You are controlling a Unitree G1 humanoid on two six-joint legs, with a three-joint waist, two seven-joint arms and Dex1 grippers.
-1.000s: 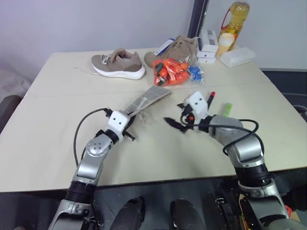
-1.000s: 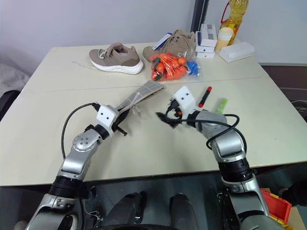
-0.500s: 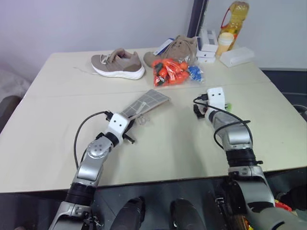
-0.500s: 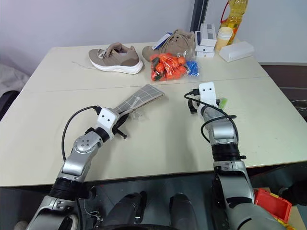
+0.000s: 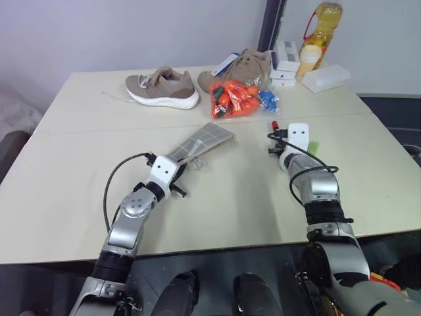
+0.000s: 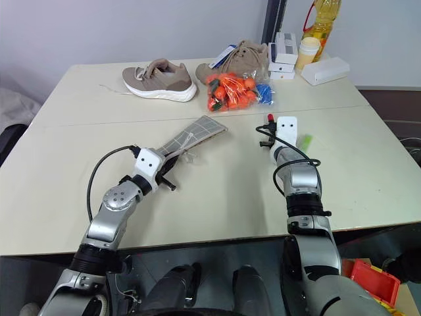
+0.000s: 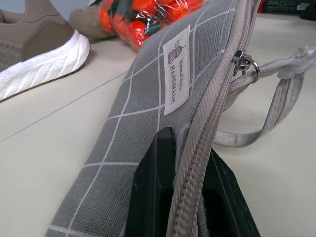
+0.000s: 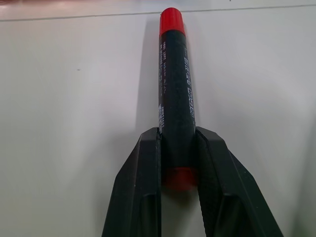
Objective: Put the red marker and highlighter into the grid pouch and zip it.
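Left gripper (image 7: 190,197) clamped tight on the zipper edge of the grid pouch (image 5: 197,143), pouch lying flat near the middle of the tabletop (image 5: 72,164), angled toward the far edge. Right gripper (image 8: 178,163) closed around the red marker (image 8: 175,94), dark barrel pinched between both fingers (image 8: 143,187), red tip pointing toward the far edge. Highlighter (image 6: 304,141) flat just beside the right wrist, toward the right edge. Shoes (image 5: 162,88) and bag of orange items (image 5: 235,97) along the far edge.
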